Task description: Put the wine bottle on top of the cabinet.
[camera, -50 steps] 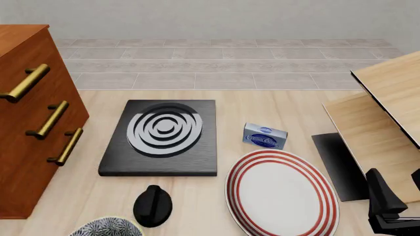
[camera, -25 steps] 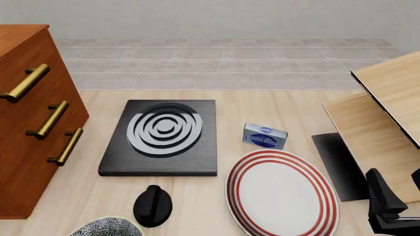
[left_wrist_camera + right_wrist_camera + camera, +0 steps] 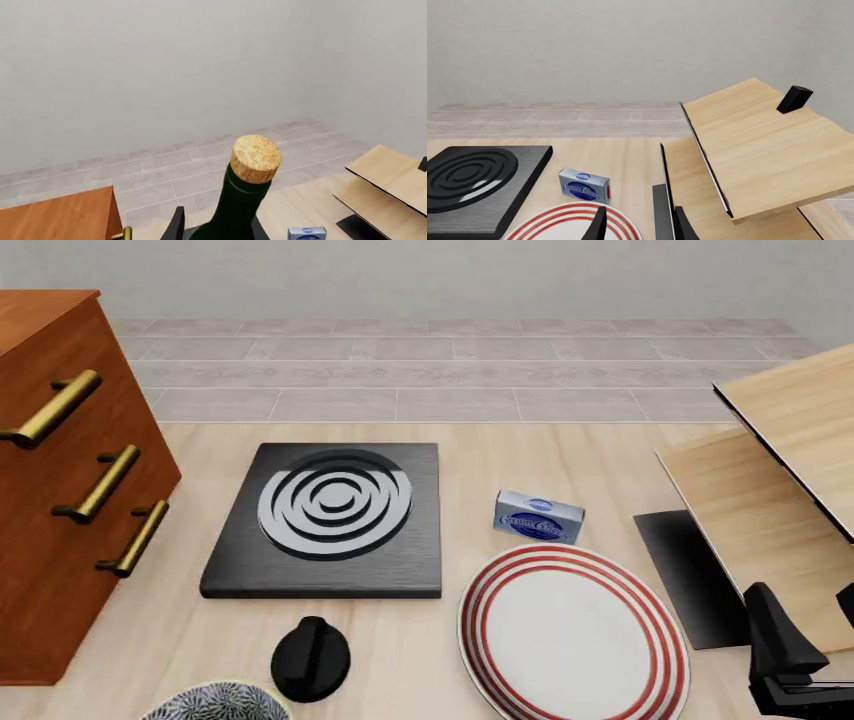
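In the left wrist view the wine bottle (image 3: 235, 212), dark green glass with a tan cork top (image 3: 255, 157), stands upright between the fingers of my left gripper (image 3: 217, 231), which is shut on it. It is held high: part of the reddish-brown cabinet top (image 3: 60, 220) lies below and off to one side. Neither the bottle nor the left gripper appears in the front view. There the cabinet (image 3: 54, 500) with its brass handles stands at the far left. My right gripper (image 3: 811, 628) (image 3: 640, 230) rests open and holds nothing at the near right.
A black board with silver rings (image 3: 327, 520) lies mid-table, beside a small blue box (image 3: 539, 516). A red-striped plate (image 3: 574, 635), a squat black knob (image 3: 311, 658) and a patterned bowl (image 3: 220, 703) sit near the front. Pale wood furniture (image 3: 781, 470) fills the right.
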Action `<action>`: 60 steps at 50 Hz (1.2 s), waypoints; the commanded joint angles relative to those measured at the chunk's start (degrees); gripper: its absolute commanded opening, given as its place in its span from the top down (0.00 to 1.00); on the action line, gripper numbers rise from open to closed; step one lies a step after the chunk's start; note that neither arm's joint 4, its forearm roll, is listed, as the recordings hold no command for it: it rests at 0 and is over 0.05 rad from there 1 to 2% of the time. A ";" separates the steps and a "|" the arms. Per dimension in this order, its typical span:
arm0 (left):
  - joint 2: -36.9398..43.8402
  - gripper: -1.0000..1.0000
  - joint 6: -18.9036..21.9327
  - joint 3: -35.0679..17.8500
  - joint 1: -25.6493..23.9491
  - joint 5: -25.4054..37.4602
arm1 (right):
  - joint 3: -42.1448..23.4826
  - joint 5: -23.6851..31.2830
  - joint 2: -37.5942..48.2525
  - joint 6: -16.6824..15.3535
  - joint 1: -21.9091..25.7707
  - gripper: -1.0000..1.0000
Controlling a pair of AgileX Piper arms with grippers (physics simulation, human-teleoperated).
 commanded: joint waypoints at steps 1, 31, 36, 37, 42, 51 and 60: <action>4.61 1.00 2.62 -6.03 4.28 2.00 | 0.00 0.01 -0.01 0.00 0.00 0.00; 13.89 1.00 3.55 -12.04 14.83 2.33 | 0.00 0.00 0.01 0.00 0.01 0.00; 15.68 1.00 3.96 -13.88 17.09 1.93 | 0.00 0.01 -0.02 0.01 0.00 0.00; 16.18 1.00 4.52 -14.10 17.53 1.75 | 0.00 0.00 0.00 0.00 0.00 0.00; 18.05 1.00 3.38 -14.85 19.57 1.67 | 0.00 0.00 0.00 0.00 0.00 0.00; 20.21 1.00 3.47 -13.30 23.52 -0.45 | 0.00 0.02 -0.03 0.00 0.00 0.00; 21.02 1.00 4.46 -11.12 27.31 -3.73 | 0.00 0.00 0.00 0.01 0.01 0.00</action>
